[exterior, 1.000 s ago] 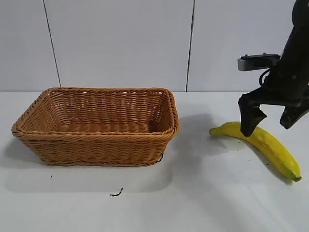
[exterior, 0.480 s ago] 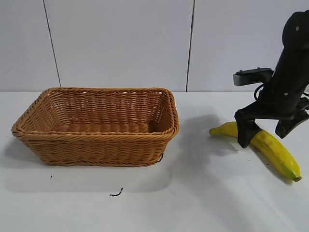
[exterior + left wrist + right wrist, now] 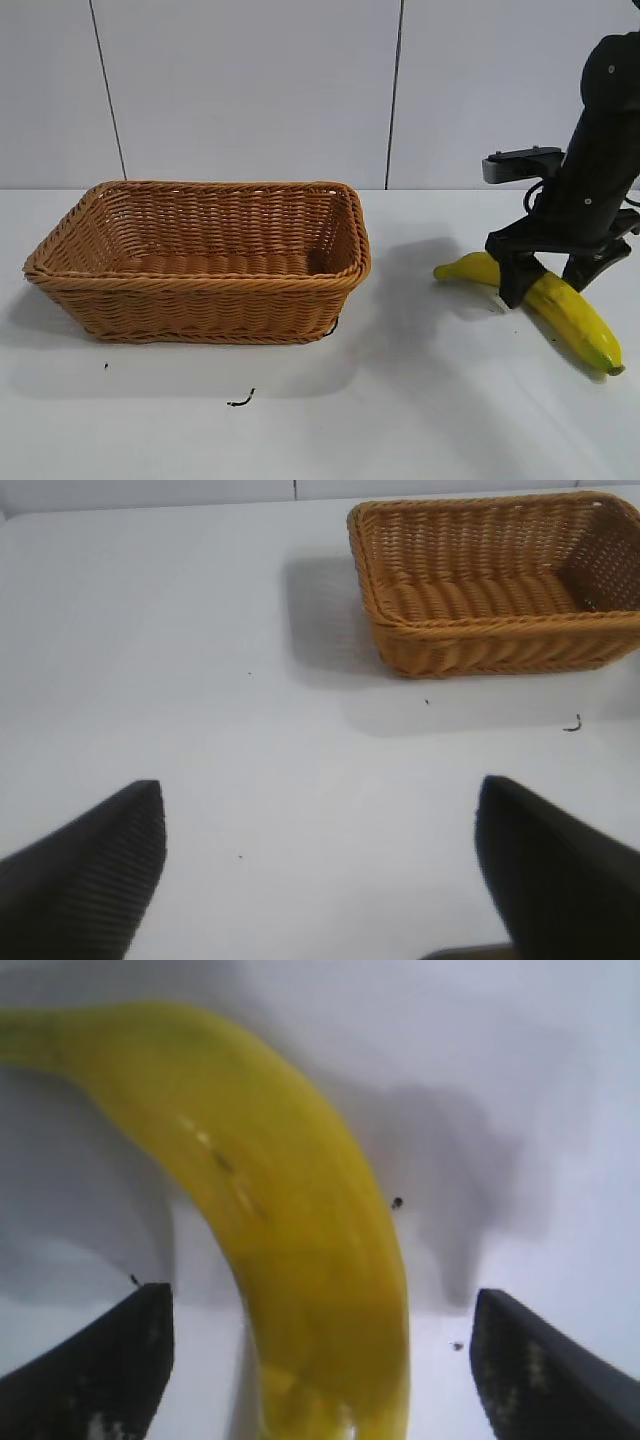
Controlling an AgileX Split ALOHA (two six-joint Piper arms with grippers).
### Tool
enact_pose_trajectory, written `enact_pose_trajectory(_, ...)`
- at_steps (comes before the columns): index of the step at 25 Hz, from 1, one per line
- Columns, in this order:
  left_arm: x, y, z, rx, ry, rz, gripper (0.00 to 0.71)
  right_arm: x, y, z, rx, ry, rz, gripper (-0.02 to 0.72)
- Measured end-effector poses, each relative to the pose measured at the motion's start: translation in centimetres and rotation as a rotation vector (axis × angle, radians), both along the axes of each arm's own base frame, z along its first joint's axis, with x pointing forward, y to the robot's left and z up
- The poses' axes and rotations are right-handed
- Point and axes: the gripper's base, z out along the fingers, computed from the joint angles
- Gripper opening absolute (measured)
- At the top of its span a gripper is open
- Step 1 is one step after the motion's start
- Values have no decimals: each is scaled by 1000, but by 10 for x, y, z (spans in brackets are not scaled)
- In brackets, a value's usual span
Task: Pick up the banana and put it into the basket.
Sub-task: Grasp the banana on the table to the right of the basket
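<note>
Yellow and curved, the banana is seen lying on the white tabletop, well apart from the basket and toward the right side of the exterior view. Its stem end is pointed toward the basket, and its greenish tip is turned toward the camera and the right edge.

The right pincer has been lowered over the middle of the banana. Its two dark fingers are held apart, one on each side of the fruit, so that the banana is straddled rather than clamped. In the right wrist view the banana is shown running between the two fingers, with bare tabletop visible on each side between fruit and finger; no contact with the peel can be made out there. In the exterior view the near finger is seen reaching down to the tabletop just beside the banana, partly in front of it. Whether that finger touches the fruit cannot be told.

The woven, tan-brown basket stands on the tabletop at the left of the exterior view, upright, with nothing seen inside it.

The left pincer is shown only in its own wrist view, where its dark fingers are spread wide over bare tabletop and nothing is held between them. The basket is seen farther off in that view.
</note>
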Motion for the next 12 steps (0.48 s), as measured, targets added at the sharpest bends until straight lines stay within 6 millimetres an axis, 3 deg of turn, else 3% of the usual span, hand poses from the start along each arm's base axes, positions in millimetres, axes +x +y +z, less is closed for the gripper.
enact_pose_trajectory(8, 0, 0, 0, 0, 0, 0, 635, 2, 0, 6, -7, 31, 4, 292)
enact_pose_trajectory(12, 0, 0, 0, 0, 0, 0, 635, 9, 0, 31, -8, 18, 4, 292)
